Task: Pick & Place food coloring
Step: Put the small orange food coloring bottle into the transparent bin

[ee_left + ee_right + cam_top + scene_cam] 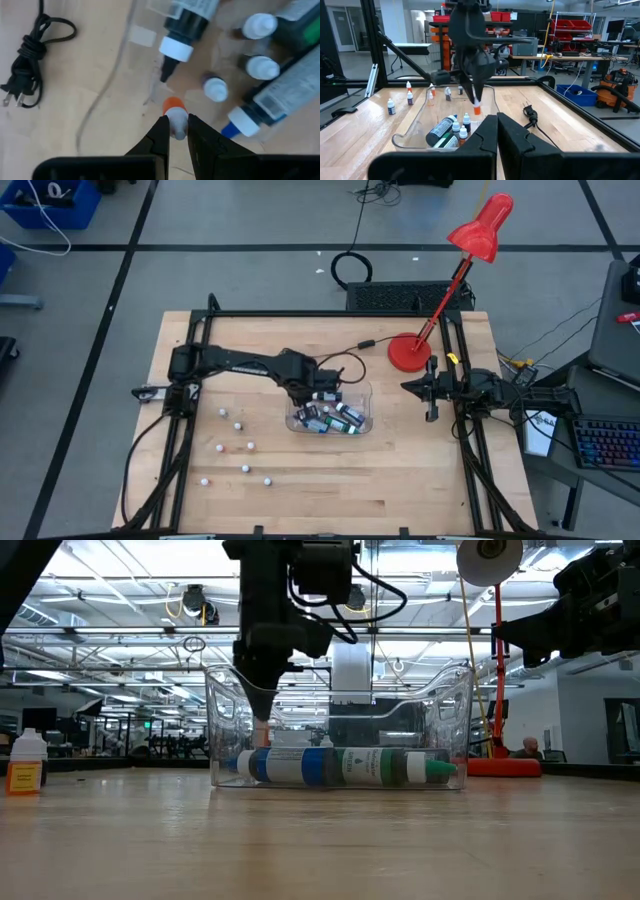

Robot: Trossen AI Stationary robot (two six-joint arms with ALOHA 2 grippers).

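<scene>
My left gripper (pixel 176 131) points down inside the far left corner of the clear plastic tub (pixel 362 408), shut on one small food coloring bottle (pixel 175 116) that is orange and whitish. Several bottles lie on the tub floor (pixel 340 766), some small with white caps (pixel 216 90). Several more tiny white-capped food coloring bottles (pixel 238 425) stand on the wooden table to the left of the tub and nearer the front. My right gripper (pixel 496 122) waits shut and level at the table's right edge (pixel 410 387). My left gripper pinches the small bottle's whitish part (pixel 176 120) between its two fingers, coming from above and pointing down. The orange end (pixel 173 104) sticks out below the fingertips. The bottle hangs inside the tub walls, clear of the tub floor (pixel 262 730).
A red desk lamp (pixel 408 352) stands at the table's far side, right of the tub. Its black cord with a coiled plug (pixel 30 45) lies on the wood just beyond the tub. A white and orange bottle (pixel 25 765) stands far left in the low view.
</scene>
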